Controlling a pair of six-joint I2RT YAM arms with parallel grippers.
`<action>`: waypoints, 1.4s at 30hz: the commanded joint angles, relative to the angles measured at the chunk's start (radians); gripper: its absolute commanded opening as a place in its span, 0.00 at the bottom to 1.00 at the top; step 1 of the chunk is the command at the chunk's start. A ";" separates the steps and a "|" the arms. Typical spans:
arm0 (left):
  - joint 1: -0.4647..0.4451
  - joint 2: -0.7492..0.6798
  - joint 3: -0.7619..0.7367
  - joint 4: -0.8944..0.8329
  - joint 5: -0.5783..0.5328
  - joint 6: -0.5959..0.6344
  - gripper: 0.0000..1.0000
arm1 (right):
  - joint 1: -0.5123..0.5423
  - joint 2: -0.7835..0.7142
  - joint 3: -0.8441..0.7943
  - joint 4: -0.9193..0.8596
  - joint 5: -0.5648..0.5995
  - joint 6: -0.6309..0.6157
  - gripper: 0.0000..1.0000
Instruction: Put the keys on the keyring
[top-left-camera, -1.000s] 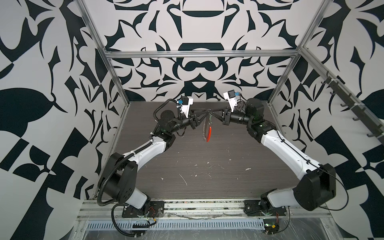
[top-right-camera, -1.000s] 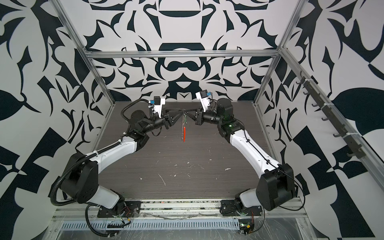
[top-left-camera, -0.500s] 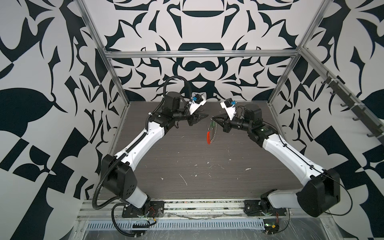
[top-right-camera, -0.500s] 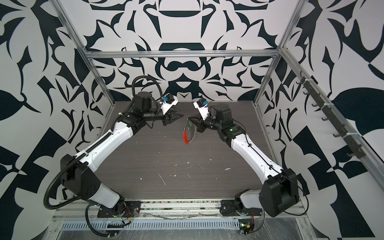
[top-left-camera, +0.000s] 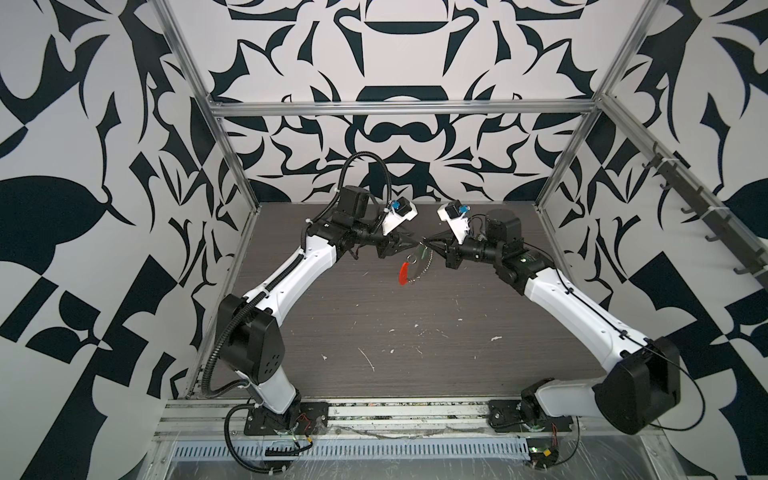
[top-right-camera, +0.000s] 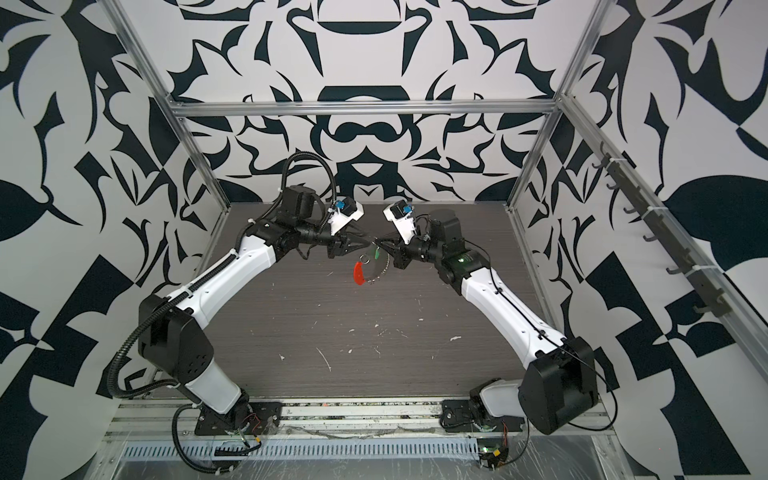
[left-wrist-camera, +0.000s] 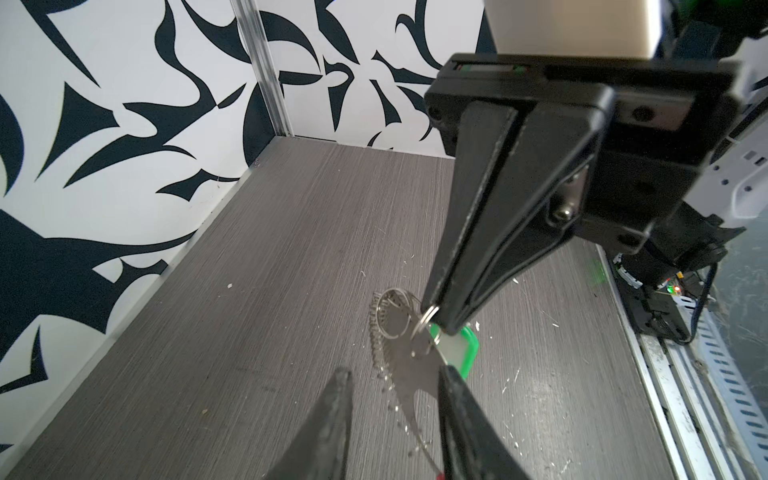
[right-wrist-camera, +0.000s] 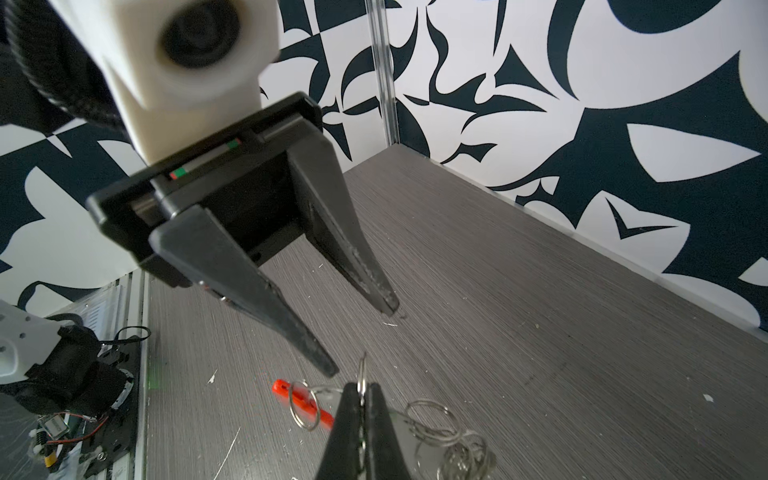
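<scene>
Grey table (top-left-camera: 374, 324) below, and both arms meet over its far middle. The left gripper (right-wrist-camera: 359, 338) has its jaws apart and empty, tips just beside the catch. The right gripper (left-wrist-camera: 439, 320) is pinched tight on a small metal ring (left-wrist-camera: 428, 318). The keyring (left-wrist-camera: 376, 336) dangles in the air beneath it, red segment (top-left-camera: 404, 274) on the lower side. The green tag (left-wrist-camera: 467, 349) hangs just beside those closed tips.

Both arms now lower; left fingers (top-left-camera: 402, 241) back near right fingers (top-left-camera: 437, 245); keyring (top-left-camera: 403, 274) swung.
</scene>
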 joint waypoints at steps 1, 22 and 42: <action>0.012 0.003 0.029 0.012 0.058 -0.011 0.37 | 0.006 -0.035 0.047 0.032 -0.032 -0.011 0.00; 0.013 0.056 0.076 0.001 0.147 -0.064 0.31 | 0.026 -0.023 0.088 0.018 -0.046 0.002 0.00; 0.012 0.037 0.062 0.022 0.296 -0.163 0.00 | 0.037 -0.010 0.078 0.069 0.006 0.049 0.00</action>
